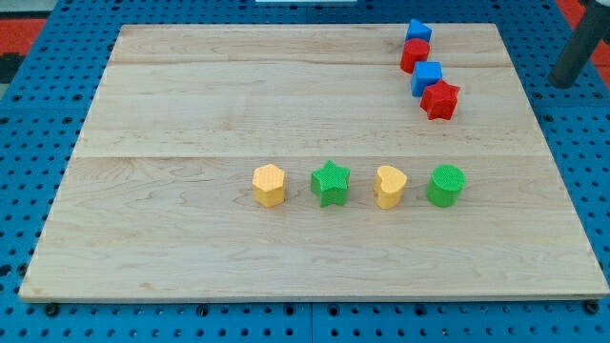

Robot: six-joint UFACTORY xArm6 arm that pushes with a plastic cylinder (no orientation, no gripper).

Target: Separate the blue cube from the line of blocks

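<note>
The blue cube point(427, 77) sits third in a short line of touching blocks at the board's top right. Above it are a blue block point(417, 31) of unclear shape and a red round block point(415, 55). Below it is a red star point(440, 100). The dark rod enters at the view's right edge. My tip point(563, 84) is off the wooden board point(191, 114), over the blue pegboard, well to the right of the blue cube and touching no block.
A second row lies across the board's lower middle: a yellow hexagon point(270, 185), a green star point(331, 183), a yellow heart point(390, 186) and a green cylinder point(445, 185), spaced apart. Blue pegboard point(38, 114) surrounds the board.
</note>
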